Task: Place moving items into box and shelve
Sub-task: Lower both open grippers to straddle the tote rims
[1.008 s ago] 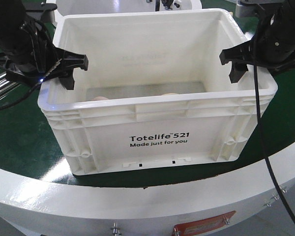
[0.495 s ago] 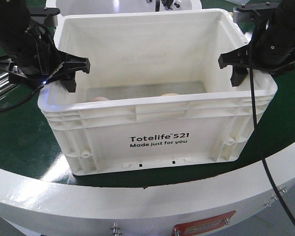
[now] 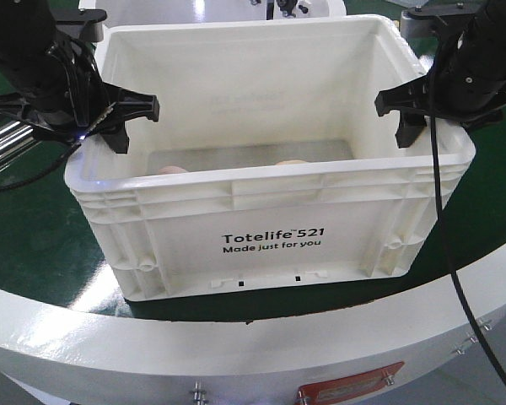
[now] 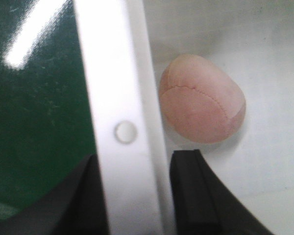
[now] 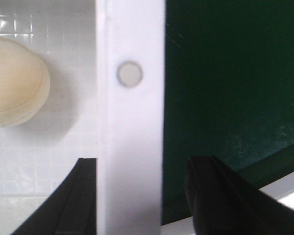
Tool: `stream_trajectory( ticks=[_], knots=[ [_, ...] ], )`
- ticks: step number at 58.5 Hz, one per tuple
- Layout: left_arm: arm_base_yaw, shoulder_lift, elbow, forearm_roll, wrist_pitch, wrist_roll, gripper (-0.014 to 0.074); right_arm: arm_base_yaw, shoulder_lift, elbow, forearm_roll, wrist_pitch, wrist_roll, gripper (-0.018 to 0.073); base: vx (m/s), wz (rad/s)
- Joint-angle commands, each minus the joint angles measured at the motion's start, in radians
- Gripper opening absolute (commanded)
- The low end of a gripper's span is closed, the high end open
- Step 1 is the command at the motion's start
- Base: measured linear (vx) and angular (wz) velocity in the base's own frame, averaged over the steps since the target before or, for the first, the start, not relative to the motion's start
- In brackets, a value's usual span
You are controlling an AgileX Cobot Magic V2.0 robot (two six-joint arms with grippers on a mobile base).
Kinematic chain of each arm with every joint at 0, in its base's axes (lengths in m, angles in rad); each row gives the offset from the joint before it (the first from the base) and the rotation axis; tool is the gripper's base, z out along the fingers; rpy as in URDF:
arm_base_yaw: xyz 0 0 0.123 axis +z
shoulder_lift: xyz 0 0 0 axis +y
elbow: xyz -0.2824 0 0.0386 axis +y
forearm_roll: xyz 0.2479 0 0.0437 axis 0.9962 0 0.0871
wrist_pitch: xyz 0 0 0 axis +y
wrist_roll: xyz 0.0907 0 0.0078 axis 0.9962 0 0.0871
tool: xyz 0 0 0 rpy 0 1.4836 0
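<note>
White plastic box [image 3: 270, 228], both balls inside, a gripper at each end wall.

Left gripper [image 4: 137, 196] is closed in against both sides of a short-side rim, right gripper hangs spread open astride the other, unclamped; the pinkish ball [image 4: 202, 100] and pale ball [image 5: 14, 83] lie on the floor inside, on the green tabletop [image 3: 34, 245].

One box [image 3: 270, 228], two balls [image 4: 202, 100]

White box rim [image 5: 131, 122] between the spread right tool [image 5: 139, 196] fingers, pale yellow ball [image 5: 14, 83] inside
</note>
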Motion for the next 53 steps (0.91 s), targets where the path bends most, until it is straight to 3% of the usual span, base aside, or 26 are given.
stream_trajectory(
  ticks=[1,16,33,53],
  knots=[
    [-0.003,-0.015,-0.013,0.025,-0.026,0.004,0.0256,-0.002,-0.023,-0.021,0.002,0.027,0.018,0.0228,0.0,0.0],
    [-0.003,-0.015,-0.013,0.024,-0.019,0.056,-0.0009,-0.002,-0.023,-0.021,-0.009,0.04,-0.009,0.0012,0.0,0.0],
    [-0.003,-0.018,-0.013,0.026,-0.038,0.056,-0.0006,-0.002,-0.023,-0.021,-0.015,0.04,-0.029,-0.0008,0.0,0.0],
    [-0.003,-0.038,-0.017,0.056,-0.04,0.045,-0.0005,-0.002,-0.07,-0.021,-0.102,0.024,-0.016,-0.0008,0.0,0.0]
  ],
)
